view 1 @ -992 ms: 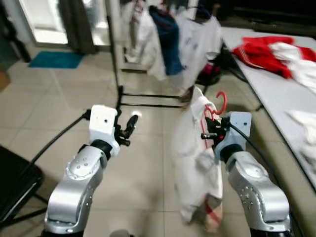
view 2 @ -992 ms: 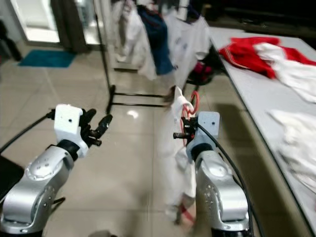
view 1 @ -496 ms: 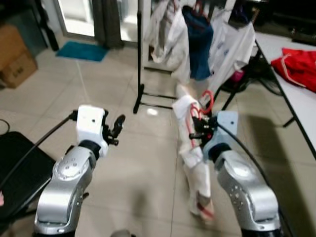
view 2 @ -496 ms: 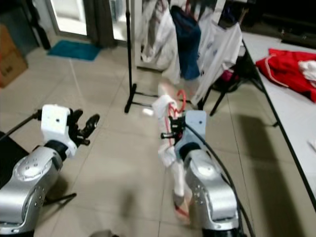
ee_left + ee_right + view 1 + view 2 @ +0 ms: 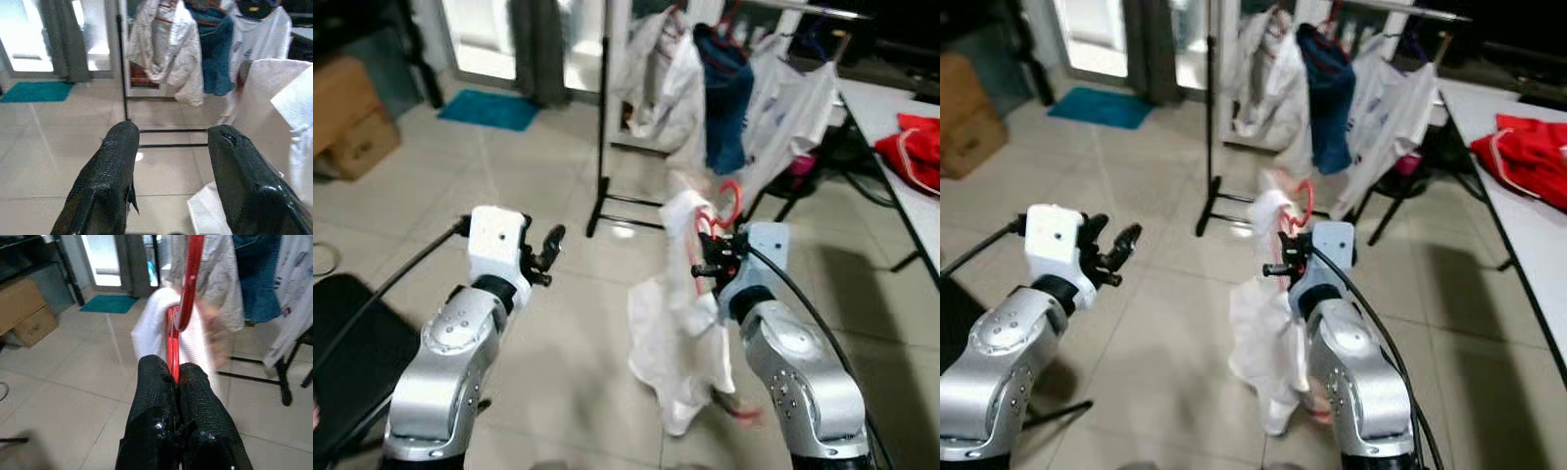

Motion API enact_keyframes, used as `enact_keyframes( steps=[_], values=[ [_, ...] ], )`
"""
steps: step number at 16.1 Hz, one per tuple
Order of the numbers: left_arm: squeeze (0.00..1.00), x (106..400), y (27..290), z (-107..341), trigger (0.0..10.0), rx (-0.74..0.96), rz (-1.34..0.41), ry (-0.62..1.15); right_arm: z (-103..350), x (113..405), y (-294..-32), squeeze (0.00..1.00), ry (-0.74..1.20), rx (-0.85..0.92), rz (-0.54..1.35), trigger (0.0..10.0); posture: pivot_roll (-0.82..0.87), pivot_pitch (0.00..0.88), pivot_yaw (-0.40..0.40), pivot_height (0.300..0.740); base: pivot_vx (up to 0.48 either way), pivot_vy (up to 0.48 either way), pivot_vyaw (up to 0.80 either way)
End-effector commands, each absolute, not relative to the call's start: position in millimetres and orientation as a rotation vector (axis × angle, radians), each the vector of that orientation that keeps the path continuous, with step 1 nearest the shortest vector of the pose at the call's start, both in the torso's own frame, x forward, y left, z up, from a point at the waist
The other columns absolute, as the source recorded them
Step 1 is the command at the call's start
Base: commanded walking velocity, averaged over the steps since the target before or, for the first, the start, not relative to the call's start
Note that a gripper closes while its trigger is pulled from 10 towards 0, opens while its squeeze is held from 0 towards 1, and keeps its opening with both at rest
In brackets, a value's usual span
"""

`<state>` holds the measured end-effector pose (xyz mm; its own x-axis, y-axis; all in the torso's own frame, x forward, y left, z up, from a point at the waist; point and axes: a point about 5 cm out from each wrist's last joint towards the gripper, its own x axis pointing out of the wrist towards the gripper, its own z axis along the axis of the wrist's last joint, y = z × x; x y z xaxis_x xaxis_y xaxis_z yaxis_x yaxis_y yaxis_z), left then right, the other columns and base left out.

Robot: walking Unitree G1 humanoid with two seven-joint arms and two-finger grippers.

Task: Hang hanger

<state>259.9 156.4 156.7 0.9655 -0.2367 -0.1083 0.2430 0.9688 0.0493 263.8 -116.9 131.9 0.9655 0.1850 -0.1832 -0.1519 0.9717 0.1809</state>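
Tiled floor (image 5: 421, 186) stretches out ahead of us, and at the top centre of the frame stands the clothes rack (image 5: 604, 117), already carrying a white shirt, a blue garment (image 5: 722, 93) and another pale top. That is where we are headed, we judge, and it sits well apart from us for now.

Our right gripper (image 5: 176, 374) is clamped tight on the red hanger (image 5: 729, 201), right at its neck, hook pointing up. That hold makes sense: with the hook free above the fingers, we can lift it over the rail without regripping. A white garment (image 5: 680, 333) drapes from the hanger and hangs down in the lower centre, clear of the floor.

Our left gripper (image 5: 168, 161) is out in front at centre left, fingers spread wide with nothing between them, ready, we think, to steady the cloth or part the hung clothes.

Far right, a white surface (image 5: 1528, 230) holds a red garment (image 5: 1528, 147). A cardboard box (image 5: 352, 132) sits upper left.
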Motion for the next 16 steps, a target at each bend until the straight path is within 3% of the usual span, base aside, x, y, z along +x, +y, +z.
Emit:
enact_keyframes(
  steps=[1, 10, 11, 12, 13, 16],
  values=[
    [0.0, 259.8, 147.2, 157.9, 10.0, 0.055, -0.275, 0.096, 139.3, 266.6, -128.3, 0.0, 0.16, 0.164, 0.125, 10.0, 0.08, 0.053, -0.062, 0.74, 0.337, 0.0, 0.0],
    [0.0, 260.3, 144.5, 157.3, 10.0, 0.058, -0.287, 0.094, 139.9, 267.4, -126.7, 0.0, 0.154, 0.182, 0.129, 10.0, 0.08, 0.034, -0.064, 0.74, 0.34, 0.0, 0.0],
    [0.0, 260.3, 144.5, 157.2, 10.0, 0.058, -0.289, 0.094, 141.1, 267.0, -126.1, 0.0, 0.143, 0.206, 0.134, 0.0, 0.08, 0.032, -0.064, 0.74, 0.341, 0.0, 0.0],
    [0.0, 260.4, 144.6, 157.3, 10.0, 0.06, -0.291, 0.093, 140.9, 267.0, -126.0, 0.0, 0.146, 0.203, 0.133, 0.0, 0.08, 0.032, -0.064, 0.74, 0.341, 0.0, 0.0],
    [0.0, 260.4, 144.4, 157.6, 10.0, 0.059, -0.293, 0.093, 140.1, 267.6, -126.2, 0.0, 0.155, 0.194, 0.128, 10.0, 0.08, 0.032, -0.064, 0.74, 0.337, 0.0, 0.0],
    [0.0, 260.5, 143.8, 157.7, 10.0, 0.062, -0.297, 0.092, 139.0, 267.8, -125.6, 0.0, 0.158, 0.194, 0.133, 10.0, 0.09, 0.027, -0.062, 0.74, 0.339, 0.0, 0.0]
  ],
)
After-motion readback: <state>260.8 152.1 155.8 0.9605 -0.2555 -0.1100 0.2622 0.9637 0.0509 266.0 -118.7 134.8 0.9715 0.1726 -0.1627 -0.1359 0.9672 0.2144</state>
